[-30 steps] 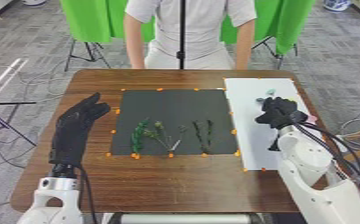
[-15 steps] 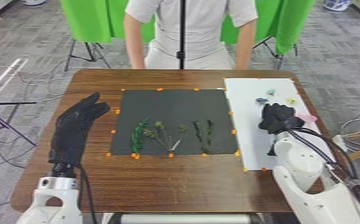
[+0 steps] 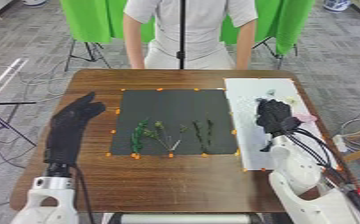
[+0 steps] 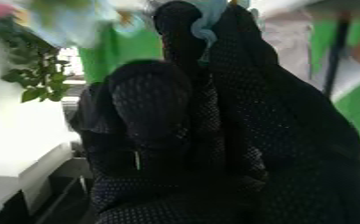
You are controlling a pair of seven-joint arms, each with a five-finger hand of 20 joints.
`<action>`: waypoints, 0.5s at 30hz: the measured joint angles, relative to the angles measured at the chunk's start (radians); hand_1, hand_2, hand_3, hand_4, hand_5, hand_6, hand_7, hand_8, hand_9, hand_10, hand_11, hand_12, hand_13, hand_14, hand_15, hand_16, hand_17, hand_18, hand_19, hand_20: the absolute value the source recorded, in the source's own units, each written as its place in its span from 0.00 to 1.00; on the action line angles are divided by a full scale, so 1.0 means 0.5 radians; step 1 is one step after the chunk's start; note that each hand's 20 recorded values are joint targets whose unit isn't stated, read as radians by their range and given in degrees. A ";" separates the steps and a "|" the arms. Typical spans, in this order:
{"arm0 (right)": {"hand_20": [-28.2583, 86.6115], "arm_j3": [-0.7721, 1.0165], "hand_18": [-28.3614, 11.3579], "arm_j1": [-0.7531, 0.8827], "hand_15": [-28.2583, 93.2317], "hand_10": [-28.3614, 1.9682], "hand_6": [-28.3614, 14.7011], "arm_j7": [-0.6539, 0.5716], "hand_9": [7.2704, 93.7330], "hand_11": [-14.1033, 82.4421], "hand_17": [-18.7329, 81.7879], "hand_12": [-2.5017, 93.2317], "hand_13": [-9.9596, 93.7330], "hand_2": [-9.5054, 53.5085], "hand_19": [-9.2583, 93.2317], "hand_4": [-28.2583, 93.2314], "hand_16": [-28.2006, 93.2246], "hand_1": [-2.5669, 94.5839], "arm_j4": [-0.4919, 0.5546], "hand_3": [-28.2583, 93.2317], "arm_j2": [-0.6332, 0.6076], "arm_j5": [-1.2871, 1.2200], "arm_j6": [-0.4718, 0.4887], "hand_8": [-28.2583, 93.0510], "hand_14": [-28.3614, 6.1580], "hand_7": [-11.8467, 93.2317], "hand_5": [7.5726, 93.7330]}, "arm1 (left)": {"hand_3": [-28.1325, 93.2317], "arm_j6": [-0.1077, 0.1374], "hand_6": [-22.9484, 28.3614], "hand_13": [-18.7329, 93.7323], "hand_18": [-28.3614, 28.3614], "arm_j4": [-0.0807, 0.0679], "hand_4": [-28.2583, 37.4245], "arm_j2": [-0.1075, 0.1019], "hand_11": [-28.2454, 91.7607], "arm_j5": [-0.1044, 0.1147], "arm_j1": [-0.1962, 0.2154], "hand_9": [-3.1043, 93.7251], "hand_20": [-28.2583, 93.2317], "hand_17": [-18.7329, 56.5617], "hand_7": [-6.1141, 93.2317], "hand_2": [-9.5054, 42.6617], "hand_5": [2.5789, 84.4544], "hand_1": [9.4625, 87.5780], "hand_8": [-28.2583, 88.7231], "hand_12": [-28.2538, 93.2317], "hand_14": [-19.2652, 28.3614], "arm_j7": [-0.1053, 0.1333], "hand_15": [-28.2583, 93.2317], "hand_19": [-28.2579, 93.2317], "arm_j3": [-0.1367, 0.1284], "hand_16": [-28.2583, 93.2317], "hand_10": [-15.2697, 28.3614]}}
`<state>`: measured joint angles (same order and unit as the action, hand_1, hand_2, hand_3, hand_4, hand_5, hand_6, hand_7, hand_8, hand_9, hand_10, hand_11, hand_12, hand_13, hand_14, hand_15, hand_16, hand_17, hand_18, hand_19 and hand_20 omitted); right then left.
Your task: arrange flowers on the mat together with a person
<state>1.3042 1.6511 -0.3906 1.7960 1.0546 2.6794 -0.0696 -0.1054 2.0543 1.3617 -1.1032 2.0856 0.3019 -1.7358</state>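
Dark mat (image 3: 172, 107): green stems (image 3: 160, 132) lie along its near half, so foliage looks laid; blossoms seem the remaining work. Right of mat, on white sheet (image 3: 258, 162): yellow flower (image 3: 291, 100) and pink flower (image 3: 305, 118), neither placed. Right hand (image 3: 272, 116), also right of mat, pinches pale blue flower (image 4: 209, 31), likely next to go on. Left hand (image 3: 70, 127), left of mat: fingers straight, partly spread.

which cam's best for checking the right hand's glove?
Right wrist view: the right hand is close up there, its mesh weave readable. The head view has it small, from above, over the white sheet beside a pink flower: good for placement, not glove detail.
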 measured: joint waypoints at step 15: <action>0.74 -0.848 0.19 -0.957 0.72 0.67 0.72 0.452 0.98 0.22 0.61 0.46 0.90 0.00 0.87 0.04 0.58 0.69 -0.084 0.74 0.144 -0.498 0.150 0.30 0.71 0.30 0.89 | 0.79 0.259 0.54 0.49 0.74 0.018 0.07 -0.065 0.38 0.075 0.134 0.52 0.37 0.29 0.18 0.19 0.57 0.17 0.20 0.36 0.80 -0.003 0.39 0.29 -0.204 0.27 0.67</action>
<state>0.8801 1.1726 -0.1648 1.7541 1.1265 2.4305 0.0052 0.0242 2.0632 1.3293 -1.0657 2.1527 0.3006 -1.8378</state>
